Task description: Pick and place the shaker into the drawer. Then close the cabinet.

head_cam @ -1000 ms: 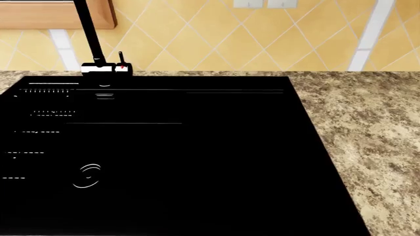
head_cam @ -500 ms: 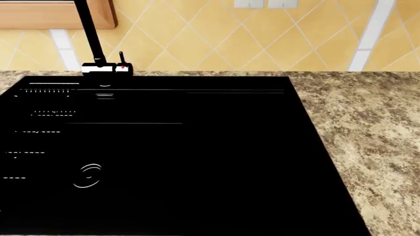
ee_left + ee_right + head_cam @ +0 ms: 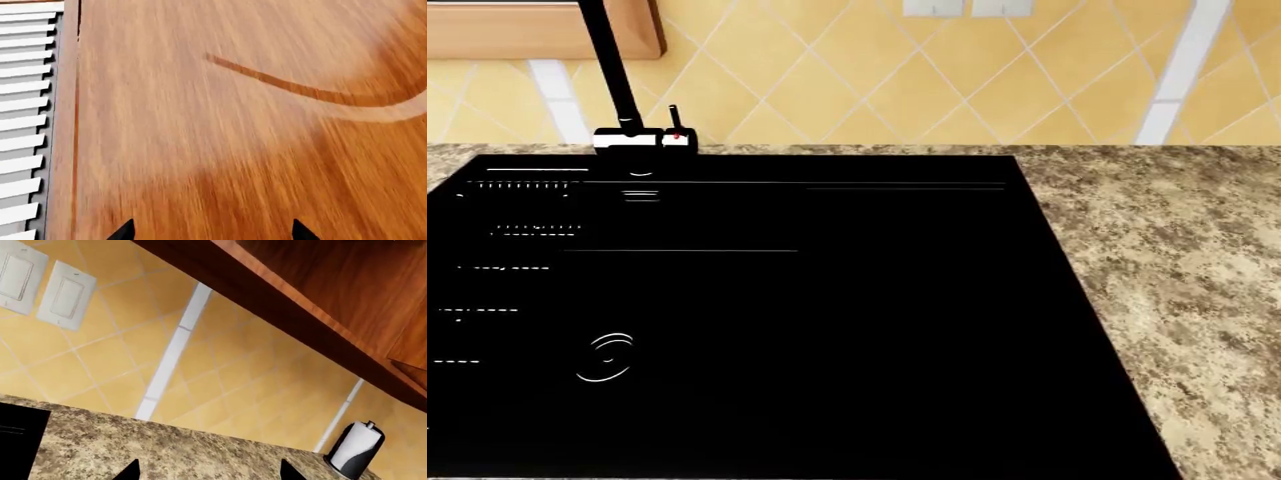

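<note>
The shaker is out of view in every frame, and so is the drawer. My left gripper [image 3: 212, 234] is open, with only its two dark fingertips [image 3: 125, 232] showing, wide apart and empty. It hangs close in front of a reddish-brown wood door panel [image 3: 220, 125] with a curved groove. My right gripper [image 3: 210, 473] is also open and empty. It points over the speckled granite counter [image 3: 167, 450] toward the yellow tiled wall [image 3: 220, 365]. Neither arm shows in the head view.
A black sink [image 3: 761, 320] with a dark faucet [image 3: 627, 130] fills the head view, with granite counter [image 3: 1188, 280] to its right. White slats [image 3: 27, 100] flank the wood panel. A paper towel roll [image 3: 355, 449], wall switches [image 3: 65, 295] and an upper cupboard [image 3: 320, 295] show in the right wrist view.
</note>
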Controlling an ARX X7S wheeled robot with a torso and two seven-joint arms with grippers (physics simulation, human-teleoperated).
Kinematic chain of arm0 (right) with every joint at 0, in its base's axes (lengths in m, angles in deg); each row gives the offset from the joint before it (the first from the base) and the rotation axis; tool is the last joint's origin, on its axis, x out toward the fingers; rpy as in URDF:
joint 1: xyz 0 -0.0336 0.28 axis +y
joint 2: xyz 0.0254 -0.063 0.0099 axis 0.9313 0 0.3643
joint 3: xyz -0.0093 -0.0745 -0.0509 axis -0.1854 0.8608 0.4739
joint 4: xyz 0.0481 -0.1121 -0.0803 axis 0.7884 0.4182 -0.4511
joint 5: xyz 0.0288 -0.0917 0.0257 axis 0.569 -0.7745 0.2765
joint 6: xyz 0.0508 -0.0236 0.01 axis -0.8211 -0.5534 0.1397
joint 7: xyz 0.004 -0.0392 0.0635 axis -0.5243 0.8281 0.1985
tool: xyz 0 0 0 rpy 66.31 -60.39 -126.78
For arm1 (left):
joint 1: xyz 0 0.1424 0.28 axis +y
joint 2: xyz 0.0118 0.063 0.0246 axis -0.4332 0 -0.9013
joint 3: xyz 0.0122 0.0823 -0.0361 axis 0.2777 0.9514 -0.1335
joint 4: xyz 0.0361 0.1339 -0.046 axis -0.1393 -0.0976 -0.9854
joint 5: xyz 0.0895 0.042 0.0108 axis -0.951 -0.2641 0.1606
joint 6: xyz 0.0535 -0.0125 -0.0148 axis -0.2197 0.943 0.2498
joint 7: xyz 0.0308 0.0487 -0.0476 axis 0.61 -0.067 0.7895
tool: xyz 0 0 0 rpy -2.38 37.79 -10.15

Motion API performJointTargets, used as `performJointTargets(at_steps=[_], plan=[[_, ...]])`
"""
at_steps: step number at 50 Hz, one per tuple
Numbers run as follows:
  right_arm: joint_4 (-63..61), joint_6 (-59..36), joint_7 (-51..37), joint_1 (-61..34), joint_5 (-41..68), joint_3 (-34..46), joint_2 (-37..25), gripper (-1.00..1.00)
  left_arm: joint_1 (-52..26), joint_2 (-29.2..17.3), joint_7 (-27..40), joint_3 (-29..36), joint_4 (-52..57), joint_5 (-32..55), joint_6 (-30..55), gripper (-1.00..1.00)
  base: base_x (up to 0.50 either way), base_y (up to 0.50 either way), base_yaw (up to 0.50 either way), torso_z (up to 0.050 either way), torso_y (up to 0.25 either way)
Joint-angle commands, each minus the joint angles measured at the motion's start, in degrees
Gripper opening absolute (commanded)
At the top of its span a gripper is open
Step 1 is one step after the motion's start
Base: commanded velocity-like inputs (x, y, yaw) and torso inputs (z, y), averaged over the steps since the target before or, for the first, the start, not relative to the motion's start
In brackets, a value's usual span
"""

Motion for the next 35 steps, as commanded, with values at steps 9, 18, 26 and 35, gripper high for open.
performJointTargets(at_steps=[9,18,26,35], plan=[[-5.4,18.4,16.0,14.2,-23.8,10.7,16.6,1.00,8.1,-59.6,42.4,2.2,69.9,15.2,3.7,1.00,0.00,0.00,0.00,0.000,0.000],[-2.6,10.3,19.5,11.6,-25.4,16.3,37.9,1.00,17.9,-59.6,45.4,11.3,66.8,1.2,-6.0,1.00,0.00,0.00,0.00,0.000,0.000],[-1.6,8.1,21.7,7.1,-24.2,17.9,52.0,1.00,19.0,-59.6,43.5,11.7,62.5,0.4,-6.8,1.00,0.00,0.00,0.00,0.001,0.000],[-0.1,8.6,26.0,-2.2,-22.2,13.0,61.1,1.00,18.8,-59.6,43.1,10.9,61.3,1.0,-5.6,1.00,0.00,0.00,0.00,0.000,0.000]])
